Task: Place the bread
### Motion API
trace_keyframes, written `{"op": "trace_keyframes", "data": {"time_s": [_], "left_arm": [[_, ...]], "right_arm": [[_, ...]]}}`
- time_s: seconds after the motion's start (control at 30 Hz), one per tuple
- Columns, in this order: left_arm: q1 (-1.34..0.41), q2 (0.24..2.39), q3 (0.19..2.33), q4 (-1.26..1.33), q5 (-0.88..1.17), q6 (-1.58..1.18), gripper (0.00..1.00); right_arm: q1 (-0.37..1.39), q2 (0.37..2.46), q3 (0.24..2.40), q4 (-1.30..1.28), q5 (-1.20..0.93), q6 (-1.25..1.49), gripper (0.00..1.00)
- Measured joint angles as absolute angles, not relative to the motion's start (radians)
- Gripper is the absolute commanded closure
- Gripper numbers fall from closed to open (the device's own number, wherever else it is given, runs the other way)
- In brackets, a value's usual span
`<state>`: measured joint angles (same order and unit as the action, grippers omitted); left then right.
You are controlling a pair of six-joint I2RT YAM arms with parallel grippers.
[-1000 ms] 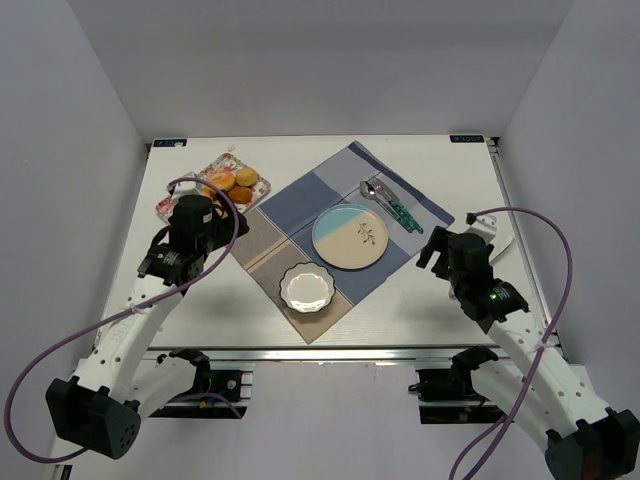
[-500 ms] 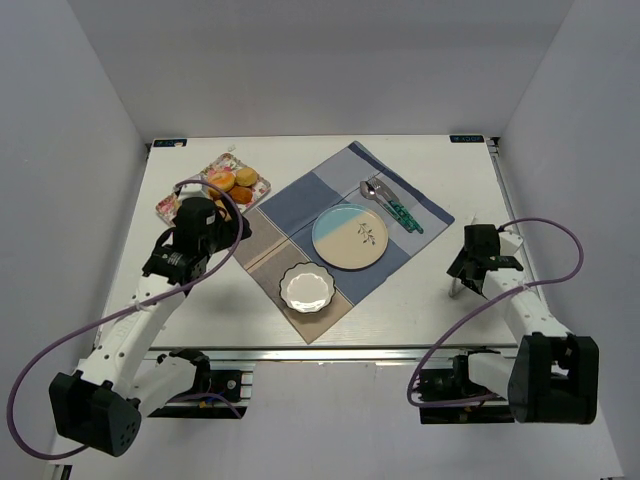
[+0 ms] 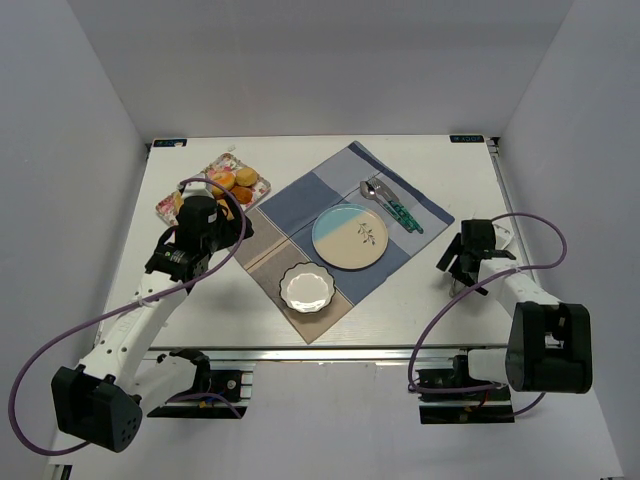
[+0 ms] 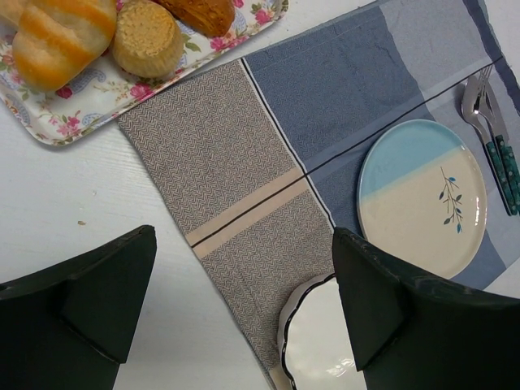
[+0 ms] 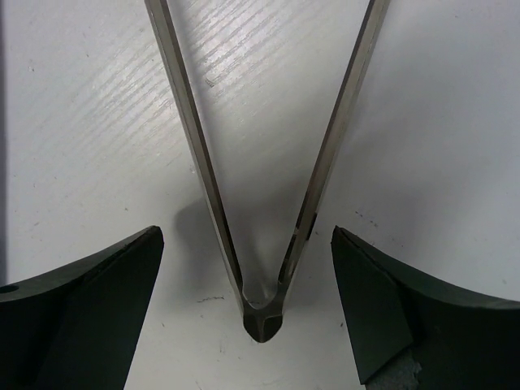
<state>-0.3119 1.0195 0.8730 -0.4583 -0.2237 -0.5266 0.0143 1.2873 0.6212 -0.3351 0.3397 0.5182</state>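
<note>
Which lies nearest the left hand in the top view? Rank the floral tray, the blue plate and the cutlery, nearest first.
1. floral tray: just beyond the left hand, at the table's far left.
2. blue plate: off to the hand's right, in the middle of the cloth.
3. cutlery: farther right still, past the plate.

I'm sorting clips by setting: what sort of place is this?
Probably a lab test bench staged as a dining table: plain white walls box in a tabletop holding a patchwork placemat with a plate and cutlery, beside a floral tray of bread.
</note>
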Motion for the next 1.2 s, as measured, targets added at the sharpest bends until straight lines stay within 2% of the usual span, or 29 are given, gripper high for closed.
{"op": "trace_keyframes", "data": {"time_s": [0.27, 0.43, 0.57, 0.67, 0.77, 0.9, 1.2], "left_arm": [[-0.312, 1.019, 0.872, -0.446, -0.224, -0.523, 0.02], [-0.312, 1.019, 0.872, -0.445, -0.224, -0.524, 0.02], [-0.312, 1.019, 0.872, -0.447, -0.224, -0.527, 0.02], [-0.312, 1.019, 0.872, -0.452, -0.224, -0.535, 0.02], [-0.312, 1.015, 0.872, -0.467, -0.228, -0.552, 0.02], [-0.312, 1.001, 0.872, -0.486, -0.239, -0.585, 0.02], [-0.312, 0.981, 0.873, -0.553, -0.247, -0.645, 0.02]], "right_arm": [[-0.012, 1.345, 0.62, -0.286, 0.34, 0.542, 0.11], [-0.043, 1.364, 0.611, -0.233, 0.348, 0.542, 0.18], [-0.06, 1.372, 0.61, -0.198, 0.337, 0.538, 0.42], [-0.065, 1.374, 0.606, -0.177, 0.326, 0.531, 0.65], [-0.066, 1.371, 0.605, -0.175, 0.308, 0.522, 0.73], [-0.066, 1.312, 0.587, -0.19, 0.264, 0.503, 0.79], [-0.056, 1.052, 0.628, -0.244, 0.104, 0.413, 0.8]]}}
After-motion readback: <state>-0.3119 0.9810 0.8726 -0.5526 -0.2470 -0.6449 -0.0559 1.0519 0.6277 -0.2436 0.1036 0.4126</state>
